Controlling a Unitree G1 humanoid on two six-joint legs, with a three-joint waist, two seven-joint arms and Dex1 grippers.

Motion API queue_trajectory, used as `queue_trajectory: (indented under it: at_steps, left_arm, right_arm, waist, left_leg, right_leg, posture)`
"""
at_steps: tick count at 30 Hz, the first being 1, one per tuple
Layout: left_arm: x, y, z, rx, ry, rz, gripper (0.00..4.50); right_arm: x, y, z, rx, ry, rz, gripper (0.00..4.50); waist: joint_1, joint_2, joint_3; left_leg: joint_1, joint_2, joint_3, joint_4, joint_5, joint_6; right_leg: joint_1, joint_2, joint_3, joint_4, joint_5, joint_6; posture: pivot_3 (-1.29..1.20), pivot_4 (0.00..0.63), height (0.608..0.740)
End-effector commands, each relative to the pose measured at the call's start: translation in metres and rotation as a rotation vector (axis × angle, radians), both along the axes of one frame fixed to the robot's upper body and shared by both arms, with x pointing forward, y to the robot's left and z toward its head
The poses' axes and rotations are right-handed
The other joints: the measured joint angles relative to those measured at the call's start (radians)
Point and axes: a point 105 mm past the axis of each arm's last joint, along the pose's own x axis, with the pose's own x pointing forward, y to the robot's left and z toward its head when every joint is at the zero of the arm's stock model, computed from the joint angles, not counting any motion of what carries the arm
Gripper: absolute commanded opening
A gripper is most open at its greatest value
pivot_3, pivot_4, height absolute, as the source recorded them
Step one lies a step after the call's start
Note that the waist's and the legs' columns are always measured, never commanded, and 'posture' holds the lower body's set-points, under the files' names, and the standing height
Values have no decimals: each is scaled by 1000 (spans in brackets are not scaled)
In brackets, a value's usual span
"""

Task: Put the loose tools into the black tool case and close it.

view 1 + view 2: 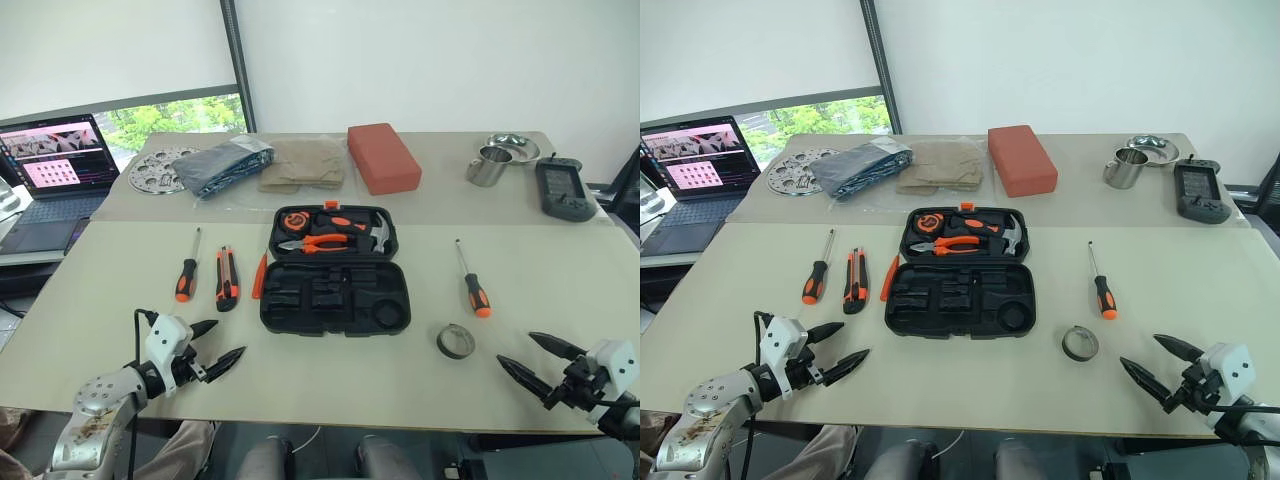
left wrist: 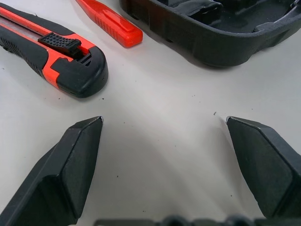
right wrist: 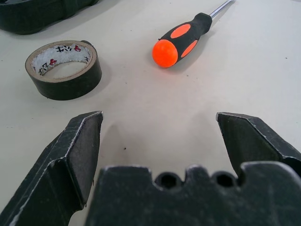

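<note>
Tables, pale and abutting, fill a white-walled room.

Printing inside the tape roll — too small to read.

case lying open | knife left of it | tape roll right, near edge

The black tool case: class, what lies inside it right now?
The black tool case lies open. Its far half holds orange-handled pliers, a steel hammer and a tape measure. The near half's slots look empty.
</note>
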Motion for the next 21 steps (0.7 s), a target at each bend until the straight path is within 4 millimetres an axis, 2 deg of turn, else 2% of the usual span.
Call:
queue_trajectory:
  at_steps: [1,10,16,21]
  left_arm:
    - [-6,2,-3,6,21,7,4500]
    - [-5,7,6,-4,-16,48,4500]
    - [-6,8,20,-22,-56,90,4500]
    - [0,18,55,-103,-150,185,4500]
  right_arm:
    - [3,-4,14,-29,-52,5,4461]
    - [4,-3,21,-35,-61,25,4461]
    - [12,2,36,-23,-97,49,4461]
    - [27,24,70,13,-158,143,4461]
  waist:
    - [0,0,0]
    - [-1,0,0]
    - [-1,-1,0]
    - [-2,-1,1]
  left_leg:
    - [0,0,0,0,0,0]
    - [0,0,0,0,0,0]
    - [0,0,0,0,0,0]
    - [-1,1,0,0,0,0]
  right_leg:
    - [0,0,0,0,0,0]
    - [0,0,0,0,0,0]
    - [0,0,0,0,0,0]
    - [0,0,0,0,0,0]
  posture:
    - [0,150,740]
    - [0,150,740]
    - [0,150,740]
    - [0,150,740]
